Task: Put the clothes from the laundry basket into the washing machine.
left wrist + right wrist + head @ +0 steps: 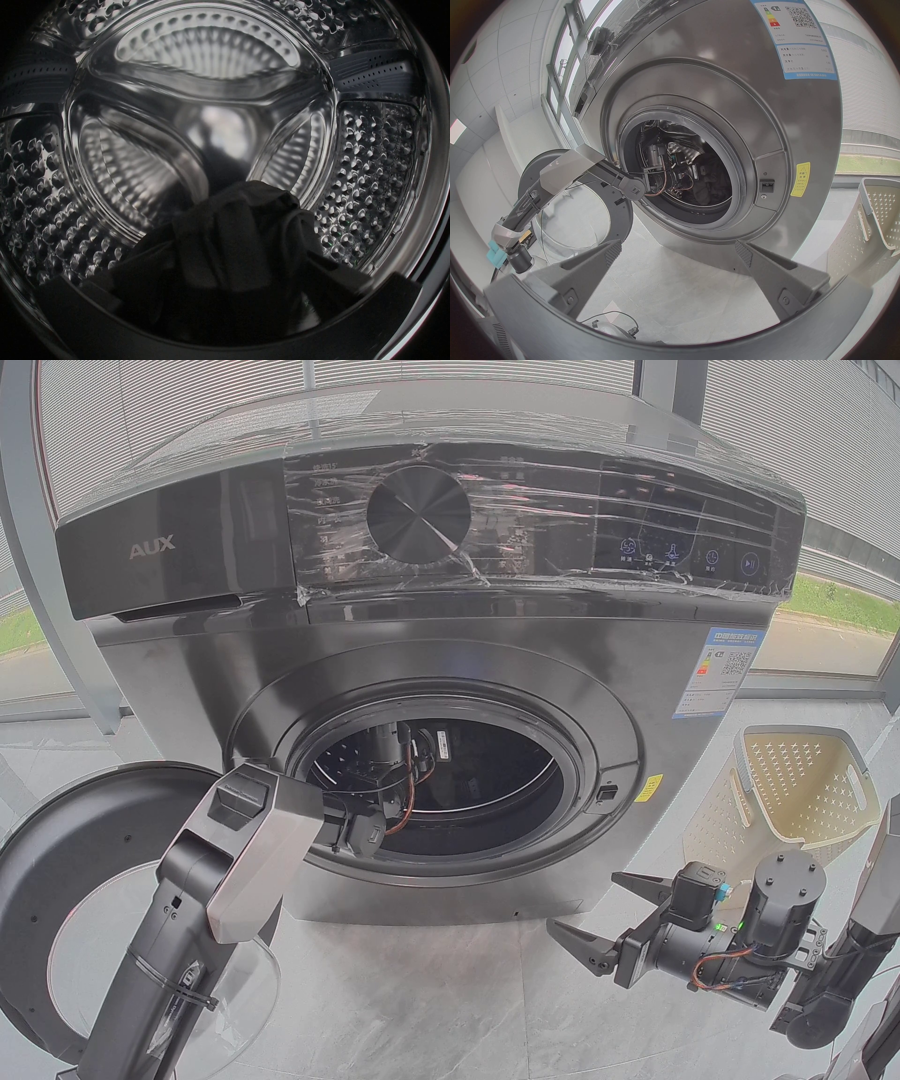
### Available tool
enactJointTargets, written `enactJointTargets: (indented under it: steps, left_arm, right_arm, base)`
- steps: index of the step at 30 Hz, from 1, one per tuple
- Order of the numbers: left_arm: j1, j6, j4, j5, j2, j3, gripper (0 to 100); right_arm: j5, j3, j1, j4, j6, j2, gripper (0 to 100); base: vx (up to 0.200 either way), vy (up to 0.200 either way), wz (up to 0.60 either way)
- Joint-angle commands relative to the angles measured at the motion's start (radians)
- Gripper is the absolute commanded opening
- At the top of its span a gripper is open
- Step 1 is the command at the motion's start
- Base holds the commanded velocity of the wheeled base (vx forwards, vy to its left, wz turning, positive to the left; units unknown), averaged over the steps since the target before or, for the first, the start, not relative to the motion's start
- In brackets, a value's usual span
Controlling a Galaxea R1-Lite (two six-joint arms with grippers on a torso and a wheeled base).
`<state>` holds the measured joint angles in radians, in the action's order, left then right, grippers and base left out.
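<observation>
Door (84, 885) swung fully open to the washing machine's (469, 641) left, leaving the port free for the arm.
Left end effector (380, 768) is inside the port. Grip state: open, cannot tell whether still moving.
A dark garment (234, 243) lies heaped on the drum (375, 164) floor, just inside the port, so judged delivered.
Right end effector (586, 902) is released and carries nothing. It is low before the machine's front, right of the port, probably parked clear.
Laundry basket (806, 782), cream, stands upright beside the machine's right front corner.

Writing: logo (152, 547) on the fascia, energy label (719, 671) with QR code, yellow sticker (648, 787) by the latch. Not transcribed.
</observation>
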<state>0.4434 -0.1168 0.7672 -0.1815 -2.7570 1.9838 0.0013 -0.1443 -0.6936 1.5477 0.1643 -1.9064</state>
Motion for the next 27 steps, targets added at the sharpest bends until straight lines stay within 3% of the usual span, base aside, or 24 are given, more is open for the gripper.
enactJointTargets:
  steps: [1, 5, 13, 27]
  left_arm:
    - [0.032, -0.009, 0.000, 0.002, 0.088, -0.146, 100]
    - [0.055, -0.009, 0.006, 0.004, 0.131, -0.229, 100]
    - [0.136, -0.004, 0.026, 0.013, 0.323, -0.599, 100]
    - [0.199, 0.002, 0.155, 0.014, 0.517, -0.988, 100]
  right_arm:
    - [0.000, -0.003, 0.005, 0.000, 0.000, 0.001, 100]
    - [0.002, -0.003, 0.008, 0.000, 0.000, 0.001, 100]
    - [0.002, -0.001, 0.008, 0.000, -0.002, 0.003, 100]
    - [0.000, 0.005, 0.008, 0.000, -0.002, 0.000, 100]
  base:
    - [0.000, 0.000, 0.00]
    - [0.000, 0.000, 0.00]
    - [0.000, 0.000, 0.00]
    - [0.000, 0.000, 0.00]
